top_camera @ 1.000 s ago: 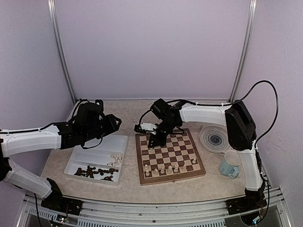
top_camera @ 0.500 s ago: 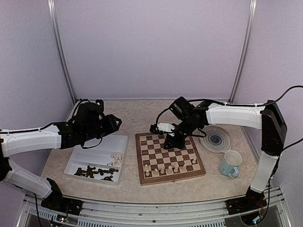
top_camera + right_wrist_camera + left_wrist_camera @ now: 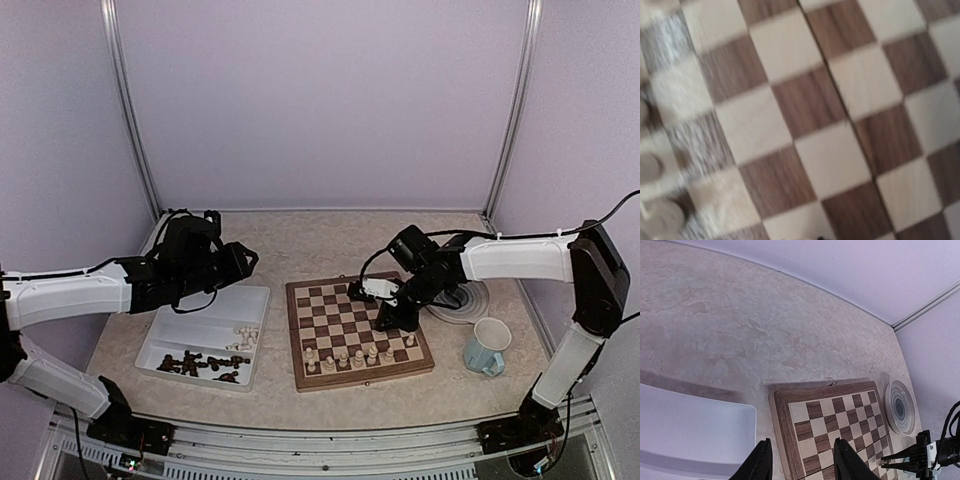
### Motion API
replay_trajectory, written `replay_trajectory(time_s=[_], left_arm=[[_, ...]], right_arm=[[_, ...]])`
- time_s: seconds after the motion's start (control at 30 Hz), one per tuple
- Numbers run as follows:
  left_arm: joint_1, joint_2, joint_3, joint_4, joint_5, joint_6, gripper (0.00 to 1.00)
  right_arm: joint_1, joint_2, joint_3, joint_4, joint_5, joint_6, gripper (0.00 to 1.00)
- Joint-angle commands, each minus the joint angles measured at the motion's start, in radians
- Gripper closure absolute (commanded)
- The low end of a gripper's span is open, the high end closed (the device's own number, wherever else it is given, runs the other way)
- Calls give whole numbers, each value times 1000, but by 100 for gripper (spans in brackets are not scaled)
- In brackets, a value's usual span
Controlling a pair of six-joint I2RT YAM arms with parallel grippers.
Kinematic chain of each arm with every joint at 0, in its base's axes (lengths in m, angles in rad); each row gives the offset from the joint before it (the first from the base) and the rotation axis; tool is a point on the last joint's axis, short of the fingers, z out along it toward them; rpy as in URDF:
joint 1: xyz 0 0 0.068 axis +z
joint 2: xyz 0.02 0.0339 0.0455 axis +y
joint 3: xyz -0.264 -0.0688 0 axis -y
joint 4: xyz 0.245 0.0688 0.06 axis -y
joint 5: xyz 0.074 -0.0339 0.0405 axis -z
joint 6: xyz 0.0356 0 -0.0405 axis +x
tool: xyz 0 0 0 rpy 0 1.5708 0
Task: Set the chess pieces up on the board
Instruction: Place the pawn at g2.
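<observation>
Small turned wooden chessmen stand part-deployed: a row of pale cream pieces (image 3: pixel 358 355) lines the near ranks of the square folding wooden chessboard (image 3: pixel 340 312), checked in dark brown and cream. The dark brown pieces (image 3: pixel 200 362) and some spare cream pieces (image 3: pixel 243 338) lie tumbled in the near end of the white rectangular plastic tray (image 3: pixel 190 325) just left of the board. The chessmen look light, rigid and smooth, likely slick between hard fingers and quick to topple off their narrow bases. The safest hold is probably low across the stem, just above the base. Those lying on their sides would need a pinch across the body and then righting. The black right gripper (image 3: pixel 385 322) hangs low over the bare squares on the board's right half with its fingers closed. A small pale piece shows between them, and its own wrist view gives blurred checks and some cream pieces at the left edge. The black left gripper (image 3: pixel 243 262) hovers above the tray's far end, fingers apart and empty in its wrist view. A round grey-ringed plate (image 3: pixel 462 300) and a pale blue mug (image 3: pixel 487 347) sit to the board's right on the marbled beige tabletop (image 3: pixel 300 240).
</observation>
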Motion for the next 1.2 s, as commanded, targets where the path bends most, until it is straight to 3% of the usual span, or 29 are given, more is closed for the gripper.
replay_trajectory(time_s=[0.0,0.87,1.07,1.17], left_arm=[[6,-2,25,-10,3,6,57],[2,9,20,-4,5,-9,57],[3,9,16,-20,-3,0,57],[4,10,16,-56,-12,-5,57]], right_arm=[[-21,-59,-75,37,33,-12,100],[-25,-117,-171,32,8,-7,100],[-26,-137,-167,28,20,7,82],[-26,-149,-149,10,12,14,78]])
